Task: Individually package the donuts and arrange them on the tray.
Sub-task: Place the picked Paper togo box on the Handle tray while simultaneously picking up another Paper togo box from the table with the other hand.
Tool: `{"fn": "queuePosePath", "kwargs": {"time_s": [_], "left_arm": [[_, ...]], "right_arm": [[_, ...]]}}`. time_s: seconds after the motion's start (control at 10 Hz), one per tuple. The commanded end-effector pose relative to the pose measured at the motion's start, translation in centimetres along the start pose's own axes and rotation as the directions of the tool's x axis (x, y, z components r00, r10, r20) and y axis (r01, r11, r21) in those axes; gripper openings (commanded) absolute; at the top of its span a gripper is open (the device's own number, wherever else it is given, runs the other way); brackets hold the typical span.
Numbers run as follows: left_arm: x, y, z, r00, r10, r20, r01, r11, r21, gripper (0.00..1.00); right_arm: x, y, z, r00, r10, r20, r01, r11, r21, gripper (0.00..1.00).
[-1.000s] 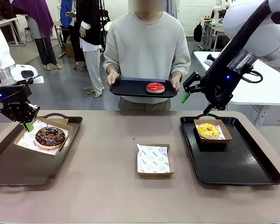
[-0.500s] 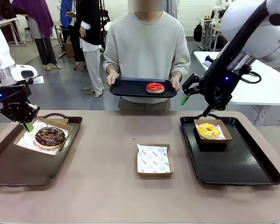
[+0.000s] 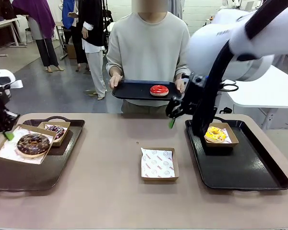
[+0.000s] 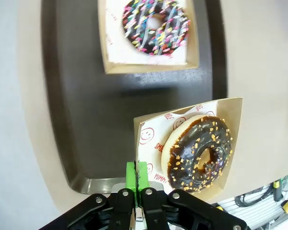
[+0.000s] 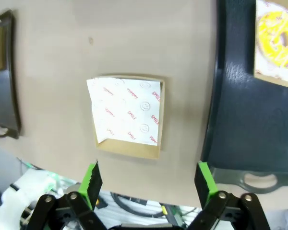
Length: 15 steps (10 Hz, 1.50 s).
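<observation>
**Right gripper** [image 5: 148,172]: jaws fully apart, nothing held. It hangs over the table between the empty box [image 5: 129,149] and the person's tray [image 3: 132,90], pointing down. In the wrist view the empty box lies straight ahead between the fingers, liner in place.

**Governing relation:** the red donut [image 3: 159,89] sits on the person's tray, beyond the right gripper on the far side and slightly toward the robot's left. The empty box is on the near side. Judged: the right arm is much the nearer one and is placed to fetch it. The donut is a ring with no long axis, so finger alignment is free.

**Left gripper** [image 4: 137,172]: pads closed on the corner of the held box [image 4: 230,108], which carries the chocolate donut [image 4: 199,153]. This box hangs in the air over the left tray [image 4: 81,120]. The sprinkled donut [image 4: 156,26] is boxed farther in.

**Right tray** [image 3: 245,167]: yellow donut [image 3: 214,134] boxed at the far corner.
</observation>
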<state>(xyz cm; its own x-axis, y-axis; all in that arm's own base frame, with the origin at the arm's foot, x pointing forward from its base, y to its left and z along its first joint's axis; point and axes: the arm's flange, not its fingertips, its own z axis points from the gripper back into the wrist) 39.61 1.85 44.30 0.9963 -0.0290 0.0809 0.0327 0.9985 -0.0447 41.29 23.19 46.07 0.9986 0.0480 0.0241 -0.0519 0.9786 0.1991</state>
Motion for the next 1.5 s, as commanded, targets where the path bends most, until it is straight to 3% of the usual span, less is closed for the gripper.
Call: {"fn": "queuePosePath", "kwargs": {"time_s": [0.0,0.5,0.7,0.8,1.4], "left_arm": [[-1.0,1.8,-1.5,1.000,0.010,0.008,-0.010,1.000,0.020,0.01],[-1.4,4.1,-3.8,0.999,0.031,-0.013,-0.031,0.999,-0.006,0.01],[-1.9,3.8,-4.0,0.999,0.033,-0.026,-0.033,0.999,-0.004,0.01],[-1.4,3.7,-3.6,0.998,0.055,-0.032,-0.055,0.998,-0.001,0.01],[-0.4,3.0,-3.7,0.996,0.065,-0.067,-0.067,0.997,-0.033,0.01]], "right_arm": [[0.5,1.4,-2.2,0.999,-0.029,0.020,0.030,0.996,-0.079,1.00],[-0.4,2.7,-8.1,0.994,-0.109,0.011,0.109,0.982,-0.153,1.00],[-0.3,2.6,-8.0,0.984,-0.173,0.032,0.174,0.984,-0.045,1.00],[-0.4,2.4,-7.8,0.995,-0.098,-0.019,0.095,0.986,-0.135,1.00],[-0.5,1.7,-9.5,0.988,-0.152,-0.031,0.147,0.981,-0.130,1.00]]}}
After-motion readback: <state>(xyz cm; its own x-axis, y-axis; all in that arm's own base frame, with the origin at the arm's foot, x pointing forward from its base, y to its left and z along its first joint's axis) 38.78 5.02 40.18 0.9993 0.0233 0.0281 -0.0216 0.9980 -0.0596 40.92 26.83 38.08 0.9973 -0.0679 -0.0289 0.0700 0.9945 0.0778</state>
